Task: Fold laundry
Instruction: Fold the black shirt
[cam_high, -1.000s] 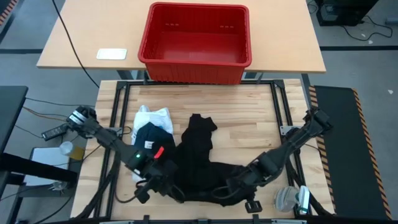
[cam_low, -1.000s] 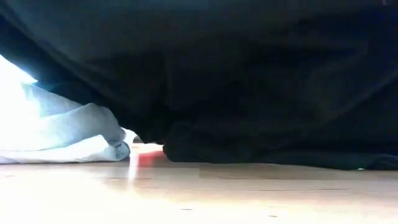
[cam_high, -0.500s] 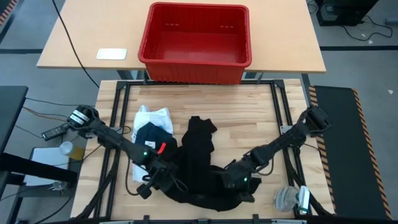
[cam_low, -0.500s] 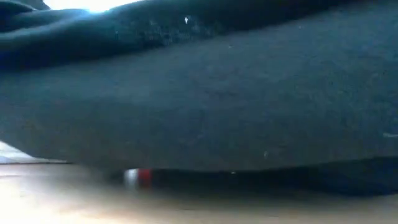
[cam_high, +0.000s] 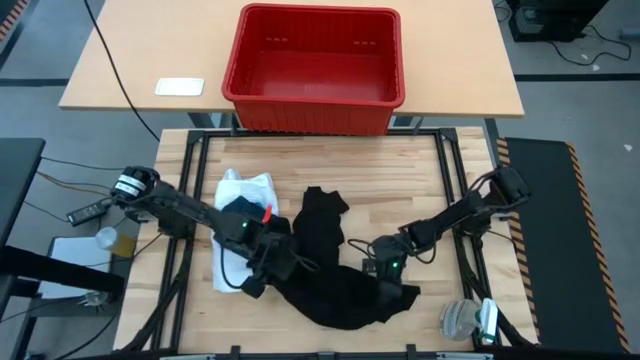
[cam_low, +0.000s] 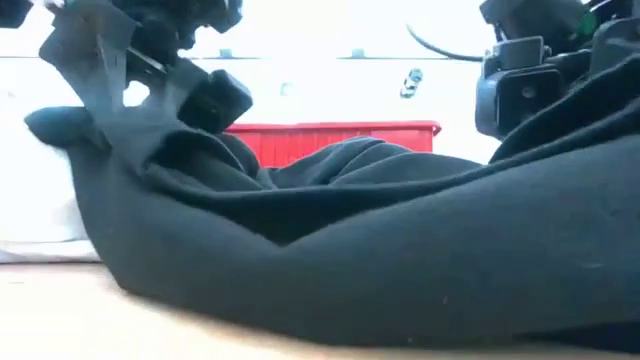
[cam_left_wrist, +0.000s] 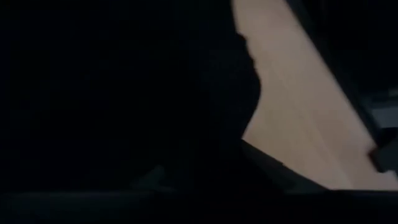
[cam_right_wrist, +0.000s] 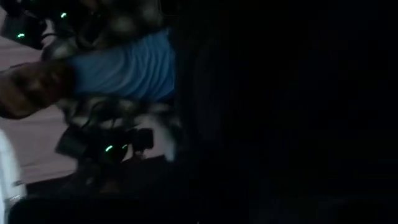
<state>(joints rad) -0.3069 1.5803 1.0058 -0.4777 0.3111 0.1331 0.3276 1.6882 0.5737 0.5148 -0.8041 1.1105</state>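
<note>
Black legged garment (cam_high: 335, 285) lay bunched between the left gripper (cam_high: 283, 262) and right gripper (cam_high: 385, 272), both down against it. Whether either pair of jaws pinched the cloth or stood apart could not be told.

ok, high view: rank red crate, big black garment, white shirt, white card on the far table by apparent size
1. Red crate, clearly largest.
2. Big black garment, spread between both arms.
3. White shirt, partly covered by a dark piece, so only its visible part counts.
4. White card, smallest.

The high view looks straight down; the low view sits at tabletop, sharing the black garment (cam_high: 335, 285) and red crate (cam_low: 330, 140).
</note>
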